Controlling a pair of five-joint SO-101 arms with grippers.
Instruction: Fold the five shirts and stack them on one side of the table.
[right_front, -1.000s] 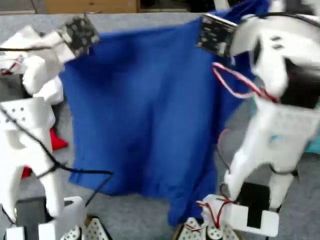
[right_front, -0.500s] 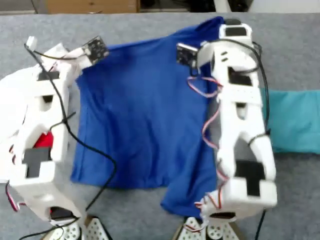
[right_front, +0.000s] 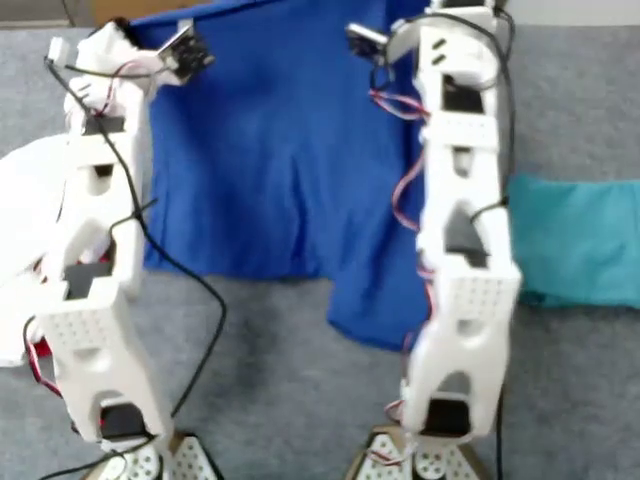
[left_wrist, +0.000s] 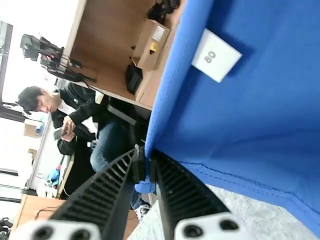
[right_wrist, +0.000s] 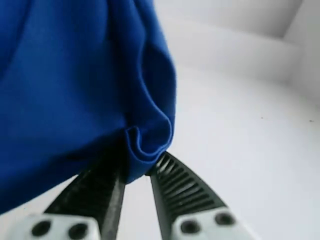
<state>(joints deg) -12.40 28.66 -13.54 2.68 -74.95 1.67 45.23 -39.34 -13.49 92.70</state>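
Blue shirt (right_front: 270, 150) far edge cut off, pinched in both jaws

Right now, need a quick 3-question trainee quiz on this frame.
1. True or false: the left gripper and the right gripper are both shut on the blue shirt.
2. Where does the teal shirt lie? A: in a gripper. B: on the table. C: on top of the blue shirt.
3. Fill in: the white tag is on the ___ shirt.

Key: 1 true; 2 B; 3 blue.
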